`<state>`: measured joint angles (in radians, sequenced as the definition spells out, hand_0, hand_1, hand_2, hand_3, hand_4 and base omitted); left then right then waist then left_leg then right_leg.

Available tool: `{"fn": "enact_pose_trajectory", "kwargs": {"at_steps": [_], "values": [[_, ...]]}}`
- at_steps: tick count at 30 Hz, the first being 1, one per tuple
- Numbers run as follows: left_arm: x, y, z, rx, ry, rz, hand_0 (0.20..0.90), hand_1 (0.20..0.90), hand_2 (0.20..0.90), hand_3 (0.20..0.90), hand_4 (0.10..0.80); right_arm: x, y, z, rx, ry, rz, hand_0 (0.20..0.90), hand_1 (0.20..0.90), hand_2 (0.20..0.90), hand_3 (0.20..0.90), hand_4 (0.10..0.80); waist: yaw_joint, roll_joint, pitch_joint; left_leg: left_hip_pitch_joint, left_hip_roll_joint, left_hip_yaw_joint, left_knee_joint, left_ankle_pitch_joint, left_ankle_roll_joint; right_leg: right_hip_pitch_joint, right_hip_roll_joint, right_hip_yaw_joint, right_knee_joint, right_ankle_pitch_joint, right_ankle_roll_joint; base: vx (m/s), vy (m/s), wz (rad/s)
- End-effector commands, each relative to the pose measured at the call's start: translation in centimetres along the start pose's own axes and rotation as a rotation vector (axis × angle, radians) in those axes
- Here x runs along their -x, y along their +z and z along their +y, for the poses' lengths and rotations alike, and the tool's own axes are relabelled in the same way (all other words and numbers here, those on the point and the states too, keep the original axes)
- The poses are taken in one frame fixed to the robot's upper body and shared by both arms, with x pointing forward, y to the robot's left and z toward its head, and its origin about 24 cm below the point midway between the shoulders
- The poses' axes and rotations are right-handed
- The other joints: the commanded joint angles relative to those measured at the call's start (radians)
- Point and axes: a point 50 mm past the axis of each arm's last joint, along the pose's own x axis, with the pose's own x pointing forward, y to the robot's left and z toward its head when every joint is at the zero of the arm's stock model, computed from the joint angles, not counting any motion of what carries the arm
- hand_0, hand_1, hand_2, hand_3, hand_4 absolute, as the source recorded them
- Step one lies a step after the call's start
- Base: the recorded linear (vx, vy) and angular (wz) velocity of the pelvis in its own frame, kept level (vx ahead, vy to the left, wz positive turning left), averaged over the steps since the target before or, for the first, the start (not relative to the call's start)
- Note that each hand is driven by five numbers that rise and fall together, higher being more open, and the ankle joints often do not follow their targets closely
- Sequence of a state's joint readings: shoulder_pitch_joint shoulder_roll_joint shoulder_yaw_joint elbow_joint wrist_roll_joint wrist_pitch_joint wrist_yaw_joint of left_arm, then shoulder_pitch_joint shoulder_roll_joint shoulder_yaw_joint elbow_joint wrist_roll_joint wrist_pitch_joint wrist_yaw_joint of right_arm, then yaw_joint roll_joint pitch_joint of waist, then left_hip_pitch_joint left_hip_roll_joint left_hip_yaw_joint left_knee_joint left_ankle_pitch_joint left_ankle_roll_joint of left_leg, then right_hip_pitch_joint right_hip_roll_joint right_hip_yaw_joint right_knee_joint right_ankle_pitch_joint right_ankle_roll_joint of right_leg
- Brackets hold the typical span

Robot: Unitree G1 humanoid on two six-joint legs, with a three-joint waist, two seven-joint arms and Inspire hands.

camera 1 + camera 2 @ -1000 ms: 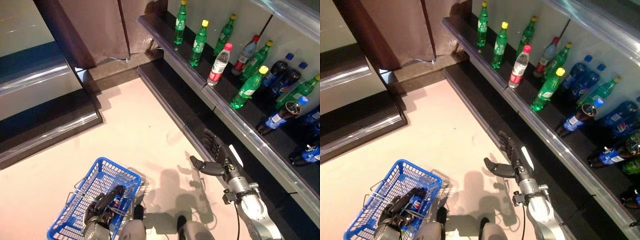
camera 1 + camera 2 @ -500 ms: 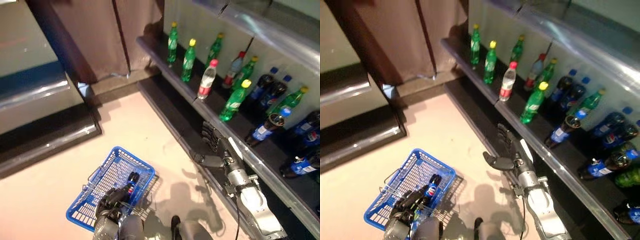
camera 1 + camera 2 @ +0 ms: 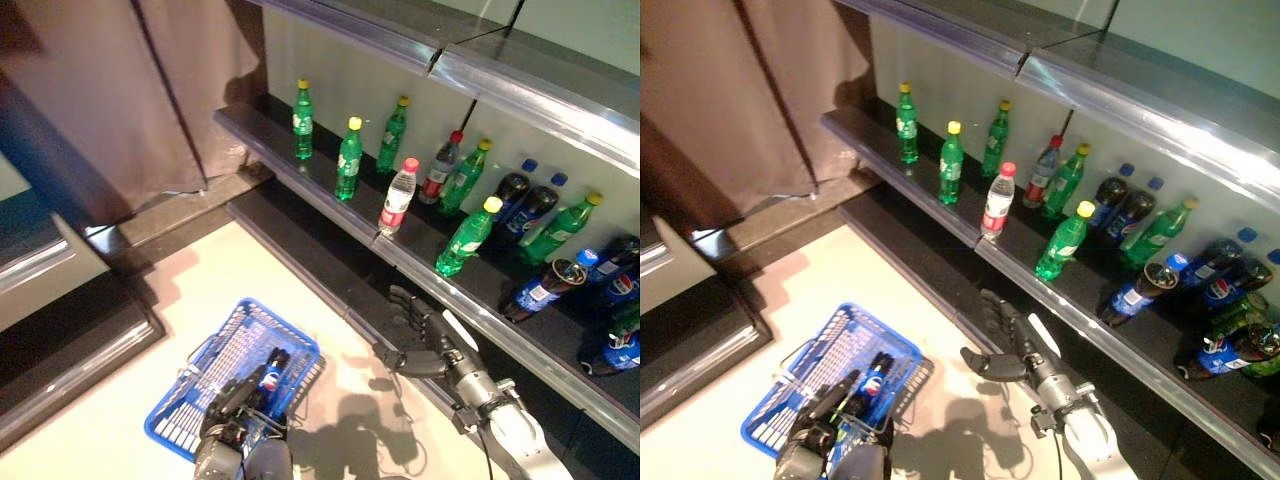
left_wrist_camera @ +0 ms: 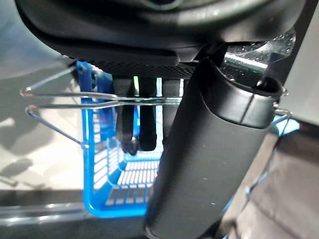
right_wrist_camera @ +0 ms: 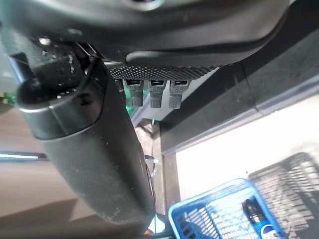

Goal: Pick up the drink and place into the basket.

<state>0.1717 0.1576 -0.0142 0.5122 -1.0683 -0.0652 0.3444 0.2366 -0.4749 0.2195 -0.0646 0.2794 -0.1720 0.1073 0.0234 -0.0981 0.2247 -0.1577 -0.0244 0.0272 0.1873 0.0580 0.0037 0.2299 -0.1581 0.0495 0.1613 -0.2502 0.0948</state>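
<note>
The blue basket hangs low at the left, off the pale floor. My left hand is shut on its thin wire handles. A dark cola bottle lies in the basket; it also shows in the right wrist view. My right hand is open and empty, fingers straight, just below the front edge of the dark shelf. On the shelf stand green bottles, a clear bottle with a pink cap and dark cola bottles with blue caps.
A dark plinth runs along the floor under the shelf, right beside my right hand. A brown curtain hangs at the back left. A dark step with a metal edge lies at the left. More cola bottles lie at the shelf's right end.
The whole picture has shifted, so the camera has moved and more of the shelf shows. My right hand stays open by the shelf's front. The basket still hangs from my left hand.
</note>
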Motion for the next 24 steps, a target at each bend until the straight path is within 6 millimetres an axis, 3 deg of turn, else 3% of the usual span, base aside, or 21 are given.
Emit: {"fn": "enact_pose_trajectory", "kwargs": {"at_steps": [1, 5, 7, 9, 12, 13, 15, 17, 19, 22, 24], "values": [[1.8, 4.2, -2.6, -0.062, -0.196, -0.221, 0.300, 0.300, 0.300, 0.200, 0.100, -1.6, 5.0, -1.3, 0.008, -0.071, -0.258, 0.900, 0.900, 0.900, 0.900, 0.800, 0.040, 0.031, -0.090, -0.095, 0.099, 0.003, -0.039, 0.080, -0.026, -0.016, 0.049, -0.043, 0.192, 0.177, 0.016, 0.459, 0.303, 0.32], [2.3, 5.4, -3.5, -0.127, -0.240, -0.268, 0.300, 0.300, 0.300, 0.200, 0.100, -1.9, 5.2, 0.0, -0.016, -0.085, -0.285, 0.900, 0.900, 0.900, 0.900, 0.800, 0.046, 0.029, -0.106, -0.034, 0.043, 0.017, -0.073, 0.053, 0.014, -0.128, 0.046, -0.083, 0.374, 0.318, 0.062, 0.357, 0.222, 0.11], [2.0, 6.0, -3.8, -0.127, -0.235, -0.282, 0.300, 0.300, 0.300, 0.200, 0.100, -2.2, 5.0, 0.1, -0.019, -0.093, -0.283, 0.900, 0.900, 0.900, 0.900, 0.800, 0.039, 0.026, -0.104, -0.005, 0.024, 0.023, -0.093, 0.043, 0.021, -0.182, 0.078, -0.107, 0.322, 0.300, 0.049, 0.320, 0.098, 0.04], [1.9, 6.4, -4.2, -0.142, -0.253, -0.286, 0.300, 0.300, 0.300, 0.200, 0.100, -2.2, 5.0, -0.2, -0.031, -0.123, -0.282, 0.900, 0.900, 0.900, 0.900, 0.800, 0.028, 0.015, -0.094, 0.018, -0.011, 0.013, -0.099, 0.035, 0.018, -0.208, 0.109, -0.154, 0.175, 0.267, 0.009, 0.329, 0.039, 0.07], [2.2, 5.7, -4.2, -0.139, -0.248, -0.280, 0.300, 0.300, 0.300, 0.200, 0.100, -1.7, 4.8, -0.4, -0.031, -0.131, -0.295, 0.900, 0.900, 0.900, 0.900, 0.800, 0.001, 0.018, -0.069, 0.096, -0.035, -0.007, -0.114, 0.004, 0.017, -0.263, 0.102, -0.185, -0.007, 0.297, -0.018, 0.287, -0.029, 0.18], [2.2, 5.4, -4.1, -0.140, -0.245, -0.273, 0.300, 0.300, 0.300, 0.200, 0.100, -1.6, 4.6, -0.5, -0.030, -0.135, -0.295, 0.900, 0.900, 0.900, 0.900, 0.800, -0.007, 0.018, -0.064, 0.115, -0.042, -0.013, -0.122, -0.004, 0.018, -0.270, 0.103, -0.178, -0.047, 0.314, -0.017, 0.344, -0.054, 0.14], [2.2, 4.6, -3.7, -0.143, -0.237, -0.243, 0.300, 0.300, 0.300, 0.200, 0.100, -1.6, 4.5, -0.6, -0.031, -0.147, -0.288, 0.900, 0.900, 0.900, 0.900, 0.800, -0.035, 0.015, -0.061, 0.175, -0.067, -0.033, -0.150, -0.041, 0.024, -0.349, 0.091, -0.155, -0.132, 0.416, 0.013, 0.416, -0.054, 0.28], [2.1, 4.3, -3.2, -0.159, -0.233, -0.223, 0.300, 0.300, 0.300, 0.200, 0.100, -1.7, 4.3, -0.6, -0.041, -0.156, -0.279, 0.900, 0.900, 0.900, 0.900, 0.800, -0.061, 0.017, -0.059, 0.240, -0.073, -0.042, -0.172, -0.080, 0.031, -0.417, 0.079, -0.161, -0.193, 0.498, 0.043, 0.464, -0.064, 0.36], [2.2, 4.2, -2.8, -0.160, -0.235, -0.216, 0.300, 0.300, 0.300, 0.200, 0.100, -1.7, 4.3, -0.6, -0.042, -0.157, -0.280, 0.900, 0.900, 0.900, 0.900, 0.800, -0.073, 0.018, -0.055, 0.278, -0.068, -0.029, -0.175, -0.113, 0.038, -0.443, 0.070, -0.182, -0.205, 0.527, 0.057, 0.389, -0.070, 0.29], [2.2, 4.4, -2.8, -0.161, -0.248, -0.224, 0.300, 0.300, 0.300, 0.200, 0.100, -1.7, 4.5, -0.8, -0.043, -0.156, -0.296, 0.900, 0.900, 0.900, 0.900, 0.800, -0.078, 0.011, -0.062, 0.282, -0.070, -0.004, -0.119, -0.160, 0.047, -0.436, 0.066, -0.201, -0.172, 0.505, 0.039, 0.306, -0.072, 0.15], [2.0, 4.2, -3.1, -0.144, -0.238, -0.210, 0.300, 0.300, 0.300, 0.200, 0.100, -2.1, 4.3, -1.0, -0.035, -0.178, -0.277, 0.900, 0.900, 0.900, 0.900, 0.800, -0.098, 0.014, -0.089, 0.295, -0.060, 0.010, 0.006, -0.158, 0.027, -0.420, 0.079, -0.197, -0.130, 0.469, 0.006, 0.346, -0.077, 0.15]]}}
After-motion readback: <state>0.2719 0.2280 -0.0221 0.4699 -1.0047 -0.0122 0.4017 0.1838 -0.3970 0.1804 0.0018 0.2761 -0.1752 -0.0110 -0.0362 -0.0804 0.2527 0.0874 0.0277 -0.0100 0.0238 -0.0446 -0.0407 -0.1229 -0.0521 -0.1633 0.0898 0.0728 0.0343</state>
